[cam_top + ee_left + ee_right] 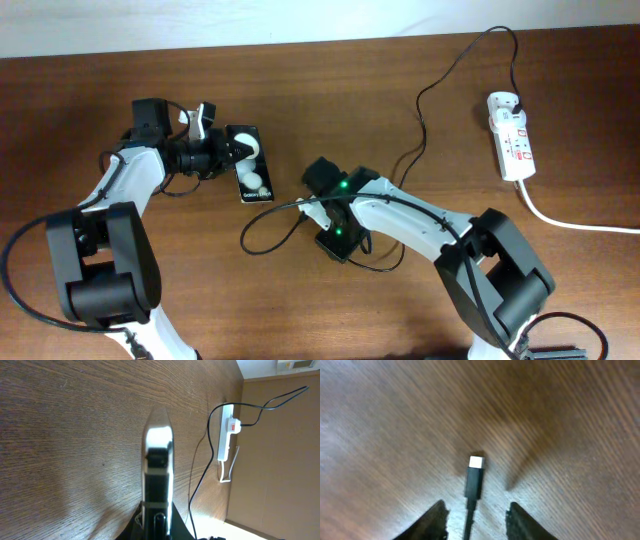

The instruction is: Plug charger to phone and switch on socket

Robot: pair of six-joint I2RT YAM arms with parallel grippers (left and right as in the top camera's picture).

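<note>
The connector [474, 476] end of the charger [419, 100] is lying flat on the table [380, 420], dead ahead of the right gripper [475, 510]. Its long axis points straight away from the gripper, silver tip at the far end. The cable runs back between the 2 fingers [436, 520], which stand a bit apart with a gap on either side, so I'd call that open and straddling, not pinching. The connector is a small stiff black shell with a shiny metal tip. The cable behind it is thin, black and floppy, looping under that arm in the overhead.

The phone [249, 165] is in the left gripper's fingers, well away from the right gripper. It's a glossy black slab with 3 white round spots, held up off the table, lettered end closest to the connector. The left gripper [215, 155] is clamping the phone near its unlettered end. The right arm looks like the one for the connector.

The socket [512, 140], a hard white plastic strip, is well apart behind the right gripper, with the charger's plug [503, 102] already in it. The table is matte wood grain.
</note>
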